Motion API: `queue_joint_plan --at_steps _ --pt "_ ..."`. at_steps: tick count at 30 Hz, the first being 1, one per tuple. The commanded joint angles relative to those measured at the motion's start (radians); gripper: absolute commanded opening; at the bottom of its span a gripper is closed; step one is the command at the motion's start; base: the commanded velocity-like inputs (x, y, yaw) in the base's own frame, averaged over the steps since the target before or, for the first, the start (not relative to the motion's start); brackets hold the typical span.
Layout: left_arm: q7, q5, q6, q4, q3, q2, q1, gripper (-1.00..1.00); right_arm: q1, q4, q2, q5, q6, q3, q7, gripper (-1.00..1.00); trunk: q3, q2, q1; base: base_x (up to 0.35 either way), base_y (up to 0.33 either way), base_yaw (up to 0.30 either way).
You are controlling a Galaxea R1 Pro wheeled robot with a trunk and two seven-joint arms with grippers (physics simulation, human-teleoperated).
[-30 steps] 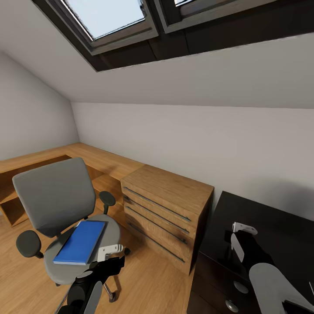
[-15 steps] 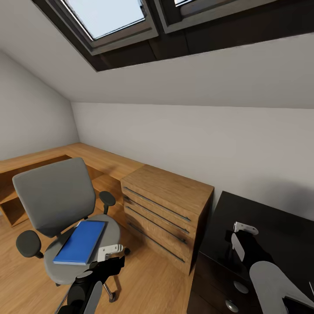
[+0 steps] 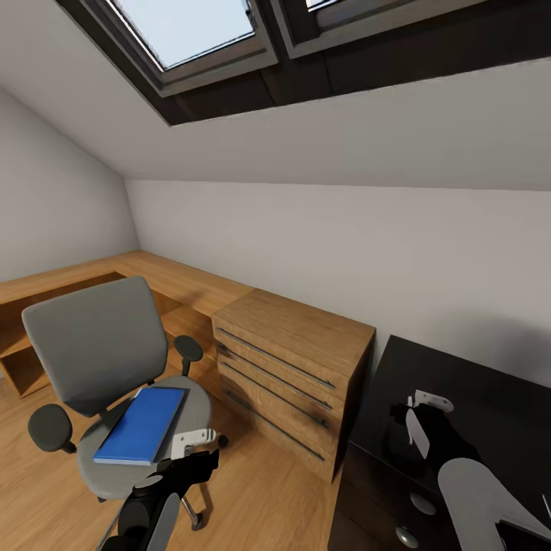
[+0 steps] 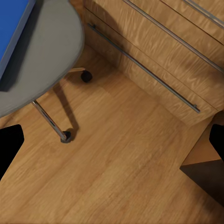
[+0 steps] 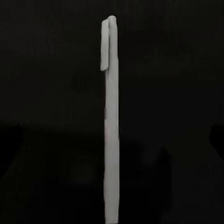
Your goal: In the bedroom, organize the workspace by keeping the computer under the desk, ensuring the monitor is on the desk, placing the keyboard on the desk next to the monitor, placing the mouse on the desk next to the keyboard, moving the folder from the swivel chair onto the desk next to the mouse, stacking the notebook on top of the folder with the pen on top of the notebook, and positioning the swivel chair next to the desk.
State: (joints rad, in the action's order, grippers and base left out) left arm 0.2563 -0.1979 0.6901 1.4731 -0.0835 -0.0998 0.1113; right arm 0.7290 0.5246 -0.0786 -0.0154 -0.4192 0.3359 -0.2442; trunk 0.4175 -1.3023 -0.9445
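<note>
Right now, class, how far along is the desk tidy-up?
Nothing looks finished. The folder lies on the chair seat. In hand: the right gripper hovers over the pen on a black top, jaws apart. Left to do: move the folder, stack on it, bring the chair over.

The pen [image 5: 110, 126] runs off the right wrist picture's edge, and the folder [image 4: 10, 32] is cropped at the left wrist's corner.

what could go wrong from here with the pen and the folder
The right pincer hangs over the glossy black top with the thin pen seen between its fingers; whether it is gripped is unclear, so it could slip or roll off. The folder lies on the swivel chair, whose casters may roll if the left pincer pushes it.
</note>
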Motion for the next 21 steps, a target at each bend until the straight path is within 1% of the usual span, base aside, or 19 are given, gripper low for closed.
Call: queue_joint_plan --at_steps 1,8,11,12,13,14,15,16,17,18,19,21 --pt "0.009 -0.01 0.003 0.001 -0.001 0.0 0.001 1.0 0.001 0.001 0.0 -0.001 -0.006 0.002 -0.001 1.0 0.001 -0.001 0.0 0.0 0.0 0.0" --pt "0.009 -0.009 0.003 0.001 -0.001 0.0 0.001 1.0 0.001 0.003 0.0 0.0 -0.006 0.002 -0.001 1.0 0.001 -0.001 0.0 0.0 0.0 0.0" --pt "0.009 -0.009 0.003 0.001 -0.001 0.0 0.001 1.0 0.0 0.022 0.002 0.001 -0.004 0.003 0.001 1.0 0.001 -0.001 0.0 0.0 0.0 0.0" --pt "0.009 -0.009 0.003 0.001 -0.001 0.0 0.001 1.0 0.0 0.067 0.004 0.002 -0.003 0.004 0.0 1.0 0.001 -0.001 0.0 0.0 0.0 0.0" --pt "0.009 -0.009 0.003 0.001 -0.001 0.0 0.001 1.0 0.0 0.089 0.006 0.003 -0.004 0.005 0.0 1.0 0.001 -0.001 0.0 0.0 0.0 0.0" --pt "0.009 -0.009 0.003 0.001 -0.001 0.0 0.001 1.0 -0.001 0.138 0.011 0.004 -0.008 0.005 0.0 1.0 0.001 -0.001 0.0 0.0 0.0 0.0" --pt "0.009 -0.009 0.003 0.001 -0.001 0.0 0.001 1.0 -0.006 0.223 0.027 0.005 -0.018 0.006 0.0 1.0 0.001 -0.001 0.0 0.0 0.0 0.0" --pt "0.009 -0.009 0.003 0.001 -0.001 0.0 0.001 1.0 -0.009 0.253 0.033 0.005 -0.024 0.006 0.0 1.0 0.001 -0.001 0.0 0.0 0.0 0.0" --pt "0.009 -0.009 0.003 0.001 -0.001 0.0 0.001 1.0 -0.018 0.312 0.047 0.006 -0.04 0.006 0.0 1.0 0.001 -0.001 0.0 0.0 0.0 0.0" --pt "0.009 -0.009 0.003 0.001 -0.001 0.0 0.001 1.0 -0.023 0.339 0.054 0.006 -0.05 0.006 0.0 1.0 0.001 -0.001 0.0 0.0 0.0 0.0" --pt "0.009 -0.009 0.003 0.001 -0.001 0.0 0.001 1.0 -0.036 0.388 0.069 0.006 -0.073 0.006 0.0 1.0 0.001 -0.001 0.0 0.0 0.0 0.0" --pt "0.009 -0.009 0.003 0.001 -0.001 0.0 0.001 1.0 -0.049 0.432 0.083 0.005 -0.094 0.006 0.0 1.0 0.001 -0.001 0.0 0.0 0.0 0.0"
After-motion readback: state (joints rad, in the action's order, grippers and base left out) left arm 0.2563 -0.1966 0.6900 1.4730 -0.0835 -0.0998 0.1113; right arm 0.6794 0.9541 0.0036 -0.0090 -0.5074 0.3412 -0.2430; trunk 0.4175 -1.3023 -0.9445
